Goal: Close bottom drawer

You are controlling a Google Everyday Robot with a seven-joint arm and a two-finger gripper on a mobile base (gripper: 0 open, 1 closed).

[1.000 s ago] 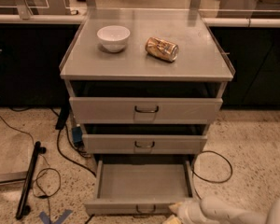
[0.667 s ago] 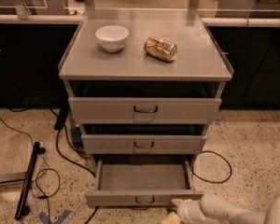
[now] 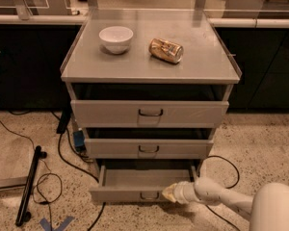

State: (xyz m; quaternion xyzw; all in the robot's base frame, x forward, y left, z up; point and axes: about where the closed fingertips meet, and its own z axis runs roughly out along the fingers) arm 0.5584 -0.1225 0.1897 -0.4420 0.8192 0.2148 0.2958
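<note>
The bottom drawer [image 3: 135, 179] is the lowest of three, below the tabletop's [image 3: 202, 61] front edge. It juts out less than it did a second ago: its front panel has slid inward, though a strip of tray floor still shows. The gripper [image 3: 170, 193] reaches in low from the right and sits at the right part of that panel, just beside the handle [image 3: 149, 195]. It appears to be touching, and I cannot tell whether it is spread or closed. The push seems to be working, so the closing is partway done and needs more straight travel. The bowl [image 3: 116, 38] on the left part and the can [image 3: 166, 50] mid-tabletop have not moved.
</note>
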